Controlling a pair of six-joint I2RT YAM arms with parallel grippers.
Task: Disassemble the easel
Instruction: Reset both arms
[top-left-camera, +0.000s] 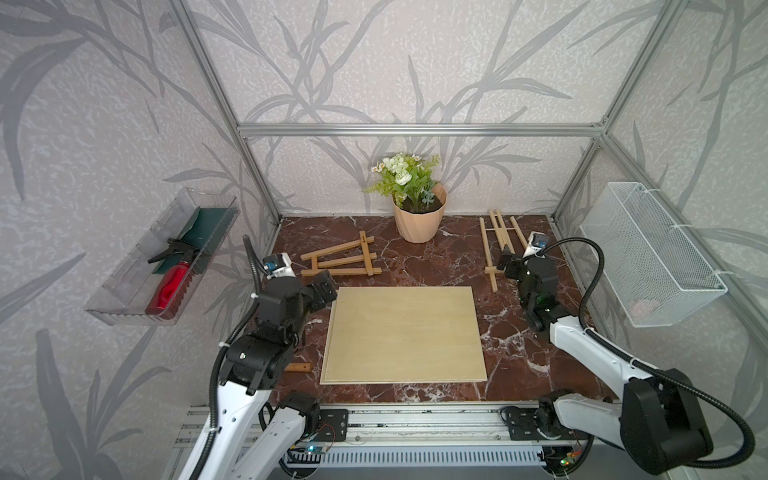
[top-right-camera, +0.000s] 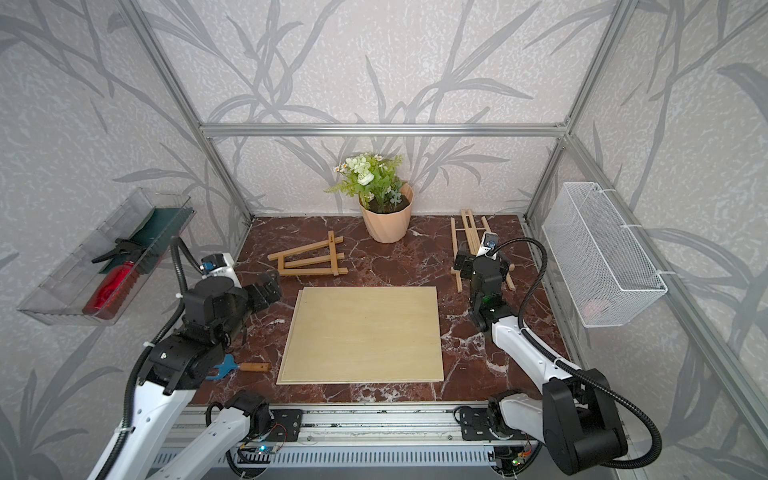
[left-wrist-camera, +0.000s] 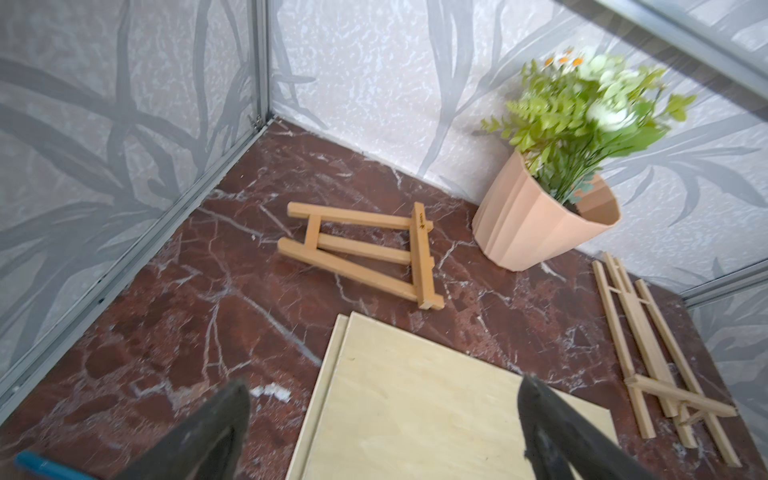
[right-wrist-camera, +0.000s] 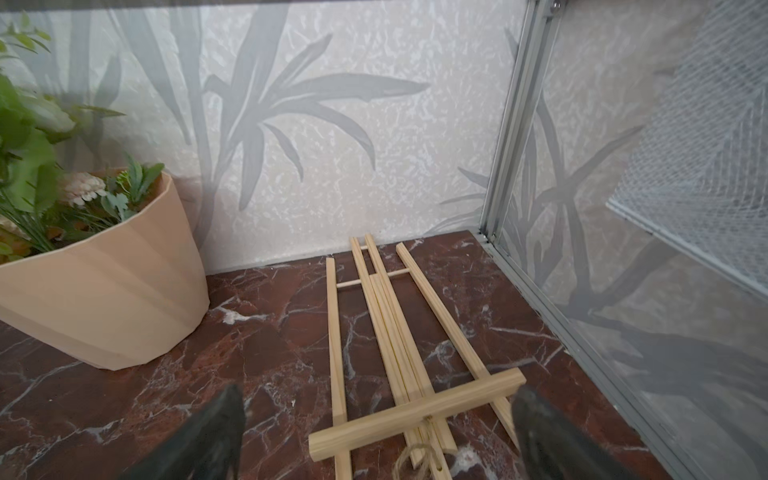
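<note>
While both arms reach over the worktop (top-left-camera: 519, 353), both top views show the board (top-left-camera: 403, 332) lying flat at the centre and two easel pieces lying flat, well apart. The thick frame (top-left-camera: 340, 259) is behind the board's far left corner, and the thin frame (top-left-camera: 500, 232) runs along the right wall. The pot (top-left-camera: 419, 224) stands between them at the back. The left fingers (top-left-camera: 326, 291) hover just off the board's far left corner, near the thick frame, and the right fingers (top-right-camera: 461, 262) hover over the thin frame's near end. From the left wrist, the left fingers (left-wrist-camera: 216, 432) stand spread wide and empty above the board (left-wrist-camera: 415, 407), with the thick frame (left-wrist-camera: 361, 253) beyond. From the right wrist, the right fingers (right-wrist-camera: 208, 432) gape just as wide, gripping nothing. The thin frame's crossbar (right-wrist-camera: 415, 409) lies between them, one end just beside a fingertip.
</note>
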